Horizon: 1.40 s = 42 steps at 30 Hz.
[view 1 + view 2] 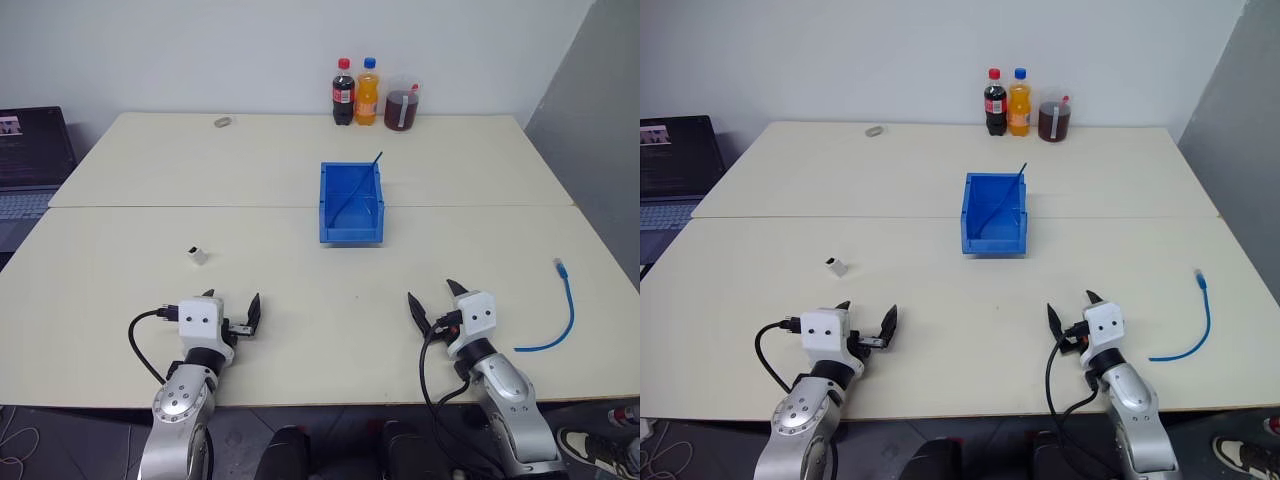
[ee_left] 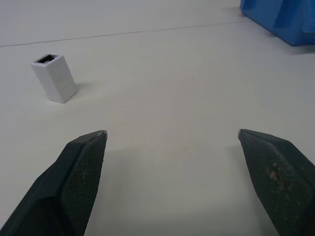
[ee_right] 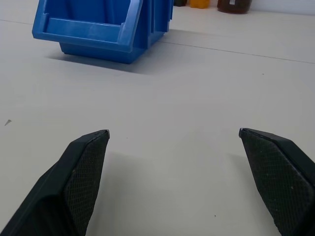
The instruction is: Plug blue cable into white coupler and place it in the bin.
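The blue cable (image 1: pixel 558 318) lies curved on the table at the right, its clear plug at the far end, to the right of my right gripper (image 1: pixel 433 299). A tiny white coupler (image 1: pixel 197 255) stands on the left half of the table, ahead of my left gripper (image 1: pixel 232 304); it also appears close up as a white coupler (image 2: pixel 54 77) with its dark socket facing up. The blue bin (image 1: pixel 351 203) sits at mid-table, with a thin dark wire leaning in it. Both grippers hover near the front edge, open and holding nothing.
At the back edge stand two bottles (image 1: pixel 355 92) and a jar of dark liquid (image 1: pixel 402 104). A small grey object (image 1: pixel 222 122) lies at the back left. A laptop (image 1: pixel 32 160) sits off the table's left side. A seam (image 1: pixel 200 207) runs across the table.
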Tool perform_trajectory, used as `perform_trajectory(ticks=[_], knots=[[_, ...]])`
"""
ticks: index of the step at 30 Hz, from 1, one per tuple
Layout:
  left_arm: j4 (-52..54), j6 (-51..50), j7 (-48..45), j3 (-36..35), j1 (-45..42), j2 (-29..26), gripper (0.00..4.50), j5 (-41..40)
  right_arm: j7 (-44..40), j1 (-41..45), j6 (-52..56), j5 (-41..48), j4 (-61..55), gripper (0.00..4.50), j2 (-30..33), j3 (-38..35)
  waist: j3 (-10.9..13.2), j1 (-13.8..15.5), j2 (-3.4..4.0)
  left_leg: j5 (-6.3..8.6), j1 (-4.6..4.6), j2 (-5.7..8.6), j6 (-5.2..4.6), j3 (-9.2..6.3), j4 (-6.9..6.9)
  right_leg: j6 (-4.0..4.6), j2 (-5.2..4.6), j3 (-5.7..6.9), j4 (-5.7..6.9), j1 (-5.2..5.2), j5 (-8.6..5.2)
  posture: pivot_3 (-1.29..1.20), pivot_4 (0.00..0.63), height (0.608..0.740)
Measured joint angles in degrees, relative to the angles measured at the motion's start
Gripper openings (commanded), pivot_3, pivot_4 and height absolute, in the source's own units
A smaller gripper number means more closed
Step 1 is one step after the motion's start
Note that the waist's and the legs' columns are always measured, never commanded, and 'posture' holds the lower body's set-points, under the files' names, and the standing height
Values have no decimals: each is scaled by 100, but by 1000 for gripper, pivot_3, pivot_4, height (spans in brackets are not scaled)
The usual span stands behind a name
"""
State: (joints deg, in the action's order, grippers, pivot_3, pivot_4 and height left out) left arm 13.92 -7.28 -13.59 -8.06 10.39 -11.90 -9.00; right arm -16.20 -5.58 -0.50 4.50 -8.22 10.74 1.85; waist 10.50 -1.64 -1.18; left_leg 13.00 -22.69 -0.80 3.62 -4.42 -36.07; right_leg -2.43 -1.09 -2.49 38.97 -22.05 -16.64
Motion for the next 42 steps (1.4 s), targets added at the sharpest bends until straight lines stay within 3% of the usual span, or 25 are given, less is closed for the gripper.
perform_trajectory(ticks=[10, 17, 24, 29, 32, 36, 40, 42], knots=[[255, -59, -1173, 691, -140, -443, 4500, -331, 161, -106, 117, 8, -450, 4482, 2, -119, 0, 8, 1, 0, -3, 0, 0, -1, 0, 1, 1, 3, 1, -1, -2, 0, 150, 740], [86, -679, -1943, 1419, -1903, -582, 4500, -492, 349, -613, 864, 289, -1736, 4482, 99, -695, -1, 42, 2, 0, -8, 4, 0, -4, -3, -2, 1, 4, 0, 0, -1, 0, 150, 740], [64, -1636, -3504, 2169, -3262, -1034, 4500, -1118, 804, -627, 2300, 600, -2358, 4482, 442, -1926, -1, -22, 5, 0, -10, 5, -1, -2, 0, 5, 3, 3, 2, -5, -1, 0, 150, 740], [-223, -1732, -4175, 2567, -3940, -1014, 4500, -1128, 994, 55, 3705, 1073, -1923, 4482, 904, -2890, -2, -18, 8, -1, -7, 6, -2, 0, 0, 1, 4, 0, 1, -1, -1, 0, 150, 740], [-339, -1807, -4348, 2654, -4082, -946, 4500, -1138, 905, 179, 4102, 1256, -1496, 4482, 1091, -3012, -2, -24, 9, -1, -11, 6, -3, 2, 2, 10, 4, -1, 1, -5, -3, 0, 150, 740], [-369, -1839, -4644, 2866, -4155, -994, 4500, -1123, 671, 359, 4148, 1259, -765, 4482, 1425, -3053, 0, -25, 12, 0, -13, 8, -4, 5, 2, 14, 3, -4, -1, -6, -1, 0, 150, 740], [-410, -1845, -4855, 3035, -4224, -1016, 4500, -1094, 272, 1078, 4085, 1226, 616, 4482, 2105, -2978, 3, -36, 19, -2, -8, 11, -6, 17, -2, 4, 1, -15, 0, -5, 3, 0, 150, 740], [-437, -1839, -4866, 3036, -4229, -1020, 4500, -1083, 177, 1220, 4044, 1205, 911, 4205, 2259, -2966, 2, -24, 20, -3, -8, 8, -9, 14, 0, 6, 3, -10, 1, -5, 3, 0, 150, 740]])
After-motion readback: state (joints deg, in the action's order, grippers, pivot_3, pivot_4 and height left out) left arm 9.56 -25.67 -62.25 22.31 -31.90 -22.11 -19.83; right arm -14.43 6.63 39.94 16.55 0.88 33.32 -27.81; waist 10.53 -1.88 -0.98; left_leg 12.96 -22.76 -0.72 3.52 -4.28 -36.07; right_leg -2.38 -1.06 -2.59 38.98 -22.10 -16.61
